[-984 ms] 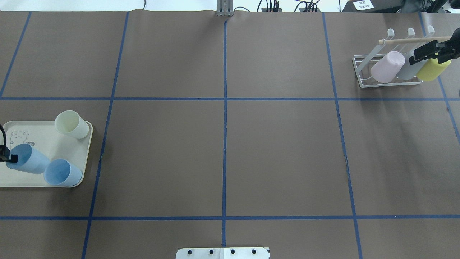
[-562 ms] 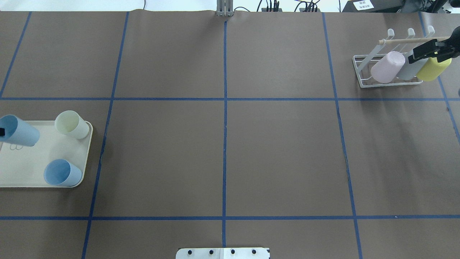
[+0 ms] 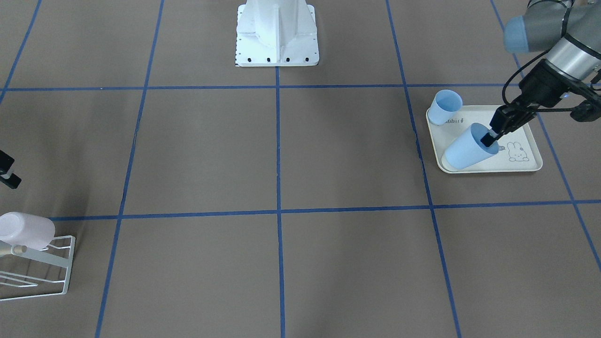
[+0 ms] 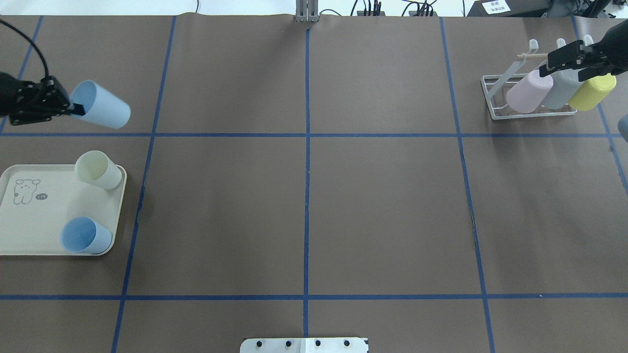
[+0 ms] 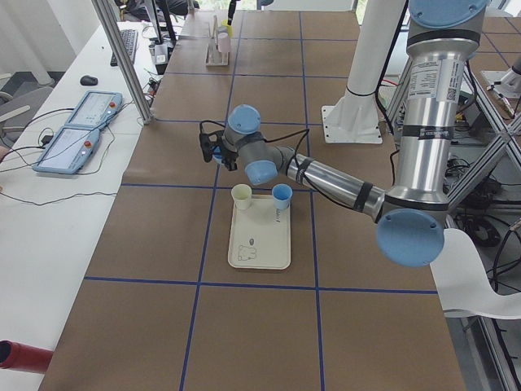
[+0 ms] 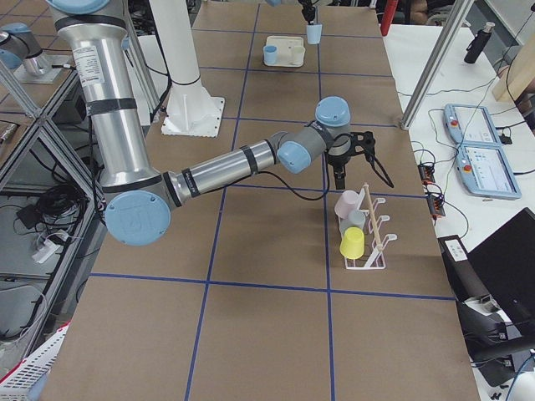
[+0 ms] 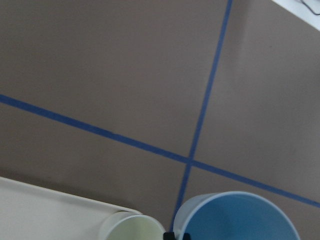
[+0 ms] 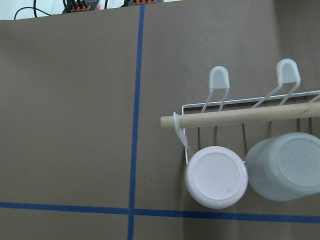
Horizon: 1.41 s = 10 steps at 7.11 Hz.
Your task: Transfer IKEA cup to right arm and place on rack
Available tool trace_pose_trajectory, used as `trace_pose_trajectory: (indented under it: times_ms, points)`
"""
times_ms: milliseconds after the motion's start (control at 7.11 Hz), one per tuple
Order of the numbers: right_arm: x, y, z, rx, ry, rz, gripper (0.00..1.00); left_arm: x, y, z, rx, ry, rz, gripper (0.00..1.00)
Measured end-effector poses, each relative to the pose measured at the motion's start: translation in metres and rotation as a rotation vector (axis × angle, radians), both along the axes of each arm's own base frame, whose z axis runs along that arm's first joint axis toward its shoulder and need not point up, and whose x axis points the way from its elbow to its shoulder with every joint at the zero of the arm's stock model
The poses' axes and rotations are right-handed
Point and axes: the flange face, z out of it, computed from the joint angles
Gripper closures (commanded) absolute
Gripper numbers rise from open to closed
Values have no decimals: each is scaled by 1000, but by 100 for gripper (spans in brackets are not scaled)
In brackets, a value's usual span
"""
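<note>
Legible text, seen from the operators' side: the letters "abbit" in small dark print on the cream tray (image 3: 530,165), along its edge nearest the robot, just beside the standing blue cup (image 3: 445,107). White stickers on the left arm (image 5: 425,77) and the right arm (image 6: 86,57), and a paper label (image 4: 495,7) beyond the far edge of the table (image 4: 382,206), carry print too small to read

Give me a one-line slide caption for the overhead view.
Left gripper holds a blue cup aloft near the tray; right gripper hovers at the loaded rack.
</note>
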Motion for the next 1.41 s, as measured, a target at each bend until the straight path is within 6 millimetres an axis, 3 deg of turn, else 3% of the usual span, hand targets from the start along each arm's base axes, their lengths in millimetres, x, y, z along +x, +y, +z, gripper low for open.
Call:
trace_pose_trajectory:
  times_ms: [281,562,703,844,1125,1406]
  points:
    - [-21,14,-41,-16,-193,40,1,79,6,-101,-99,183,53,100]
    - [-38,38,-77,-29,-423,75,2,128,25,-180,-181,332,86,100]
    - [-46,50,-97,-34,-533,68,2,141,37,-204,-213,423,80,100]
    - [-55,62,-121,-33,-637,41,2,149,50,-217,-258,542,79,100]
    - [-69,85,-163,24,-807,-48,2,164,70,-219,-297,750,109,100]
    - [-87,104,-205,87,-981,-104,2,160,86,-218,-339,919,182,100]
